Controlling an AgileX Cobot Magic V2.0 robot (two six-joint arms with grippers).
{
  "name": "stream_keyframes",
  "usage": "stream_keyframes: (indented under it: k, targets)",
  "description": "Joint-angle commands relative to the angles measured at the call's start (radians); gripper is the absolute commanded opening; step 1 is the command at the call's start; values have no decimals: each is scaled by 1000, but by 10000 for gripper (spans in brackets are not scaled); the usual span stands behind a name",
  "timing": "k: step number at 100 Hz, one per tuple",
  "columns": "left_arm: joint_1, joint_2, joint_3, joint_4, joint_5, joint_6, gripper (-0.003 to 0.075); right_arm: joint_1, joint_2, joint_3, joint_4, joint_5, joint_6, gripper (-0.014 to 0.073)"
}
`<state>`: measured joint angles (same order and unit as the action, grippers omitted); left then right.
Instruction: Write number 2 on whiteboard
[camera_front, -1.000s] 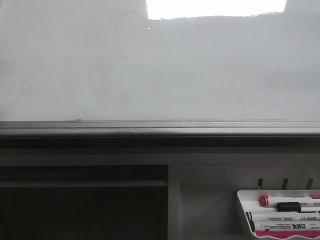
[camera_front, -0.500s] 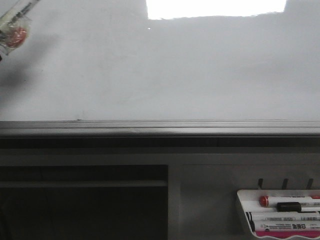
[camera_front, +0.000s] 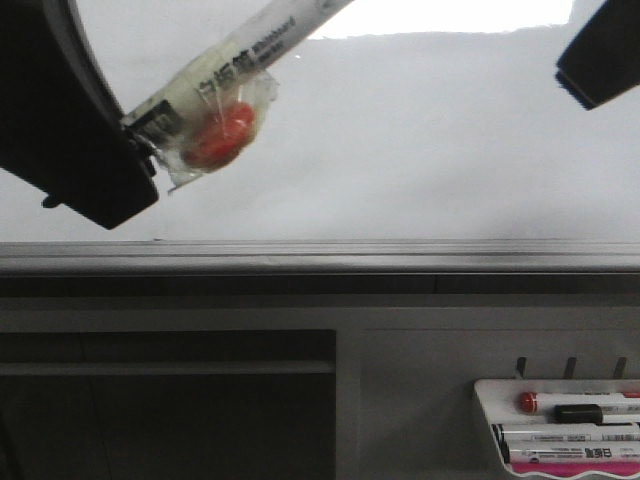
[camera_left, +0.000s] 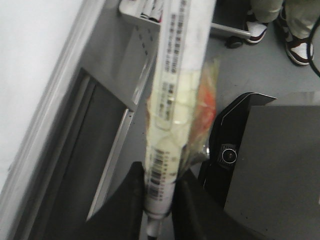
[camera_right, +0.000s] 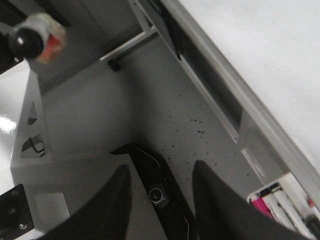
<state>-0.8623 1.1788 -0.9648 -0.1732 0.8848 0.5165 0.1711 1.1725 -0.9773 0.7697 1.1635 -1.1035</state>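
Markers (camera_front: 570, 425) in white tray (camera_front: 484, 420)

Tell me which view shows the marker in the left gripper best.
The left wrist view: the marker runs lengthwise, clamped between the left gripper fingers. The front view shows it angled across the whiteboard, partly cropped. The right wrist view catches only its end.

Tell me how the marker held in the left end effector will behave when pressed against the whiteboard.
The marker looks like a stiff plastic barrel, so probably it won't flex. It sticks far out of the left end effector, so it may pivot. The whiteboard looks glossy; the tip may skid.
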Motion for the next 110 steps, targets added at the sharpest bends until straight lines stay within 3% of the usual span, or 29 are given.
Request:
stream_keyframes:
  k: [1,18,39,110]
  targets:
    - [-41,-17,-33,-21,-45,2,-20,86,19,-75,17,11,-25,257]
    - [-50,-17,-33,-28,-46,2,-20,289,59,-131,-83,-66,-25,257]
    - [-50,-17,-33,-28,-46,4,-20,427,94,-180,-113,-146,-25,257]
    - [-50,-17,-33,-28,-73,5,-20,477,118,-192,-63,-177,-25,257]
